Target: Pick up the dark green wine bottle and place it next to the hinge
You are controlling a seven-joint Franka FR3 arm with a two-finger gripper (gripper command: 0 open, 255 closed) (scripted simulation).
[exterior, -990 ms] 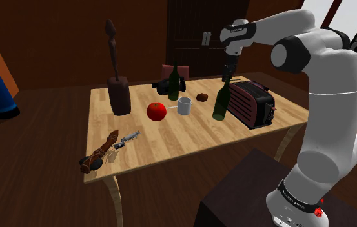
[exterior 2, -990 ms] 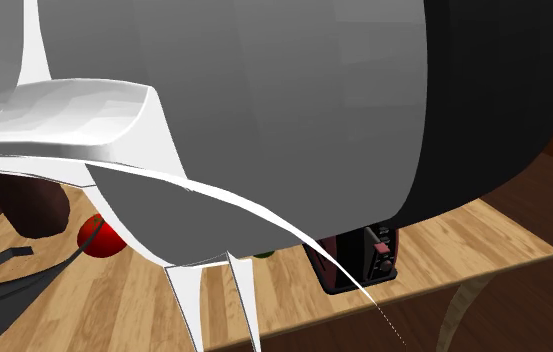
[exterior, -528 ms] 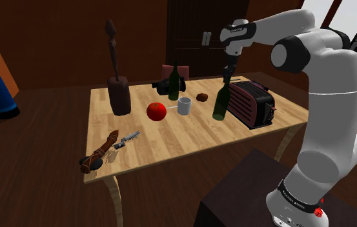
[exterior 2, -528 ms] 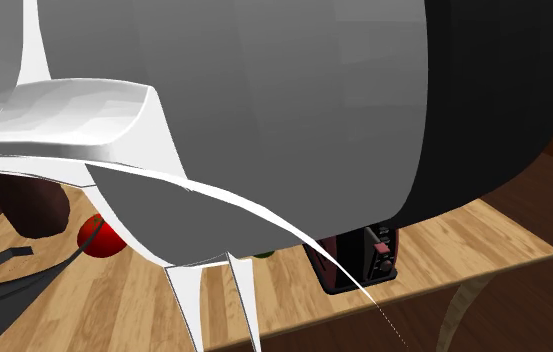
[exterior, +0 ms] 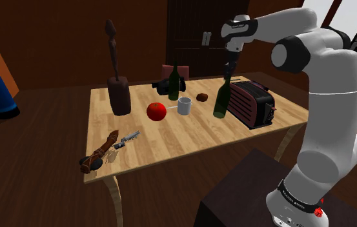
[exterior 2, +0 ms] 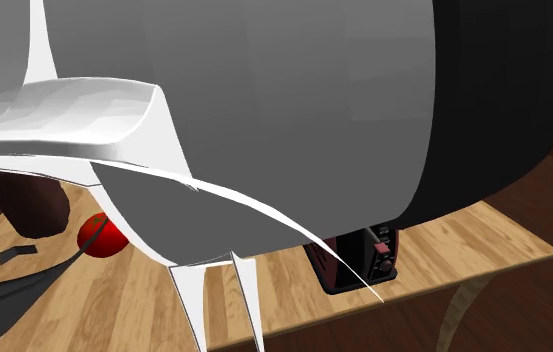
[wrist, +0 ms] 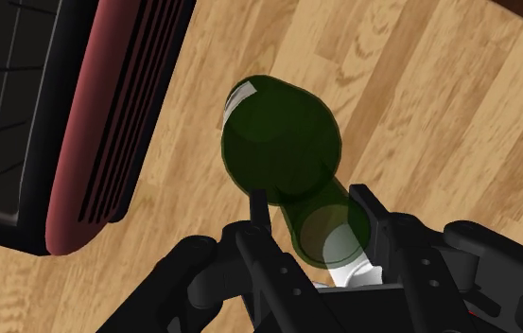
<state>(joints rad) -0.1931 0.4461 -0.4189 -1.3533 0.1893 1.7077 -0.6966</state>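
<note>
The black two-finger gripper [wrist: 308, 201] is clamped on the neck of the see-through dark green wine bottle [wrist: 278, 142], one finger pressed in on each side just below the mouth. In the shoulder view the wine bottle [exterior: 221, 102] hangs upright under the gripper [exterior: 228, 71], just beside the dark red and black slotted toaster [exterior: 251, 103] on the pale wood-plank table [exterior: 190, 132]. I can't tell whether its base is clear of the boards.

Now the danger, as I judge it. That neck is round, slick and narrow, and all the weight sits low in the fat body. A quick swing could make the bottle pivot between the fingers or slip through them. The toaster's ribbed side is right there, so a sideways start could knock it.

The small grey metal hinge [exterior: 127, 139] lies well apart, towards the shoulder view's left, near the table's front edge beside a brown twisted bundle [exterior: 99, 153]. Between here and there sit a plain white mug [exterior: 184, 106] and a glossy red apple [exterior: 156, 111]. A low carry could clip either one. And a tall bottle released tilted, or too near that edge, could topple.
</note>
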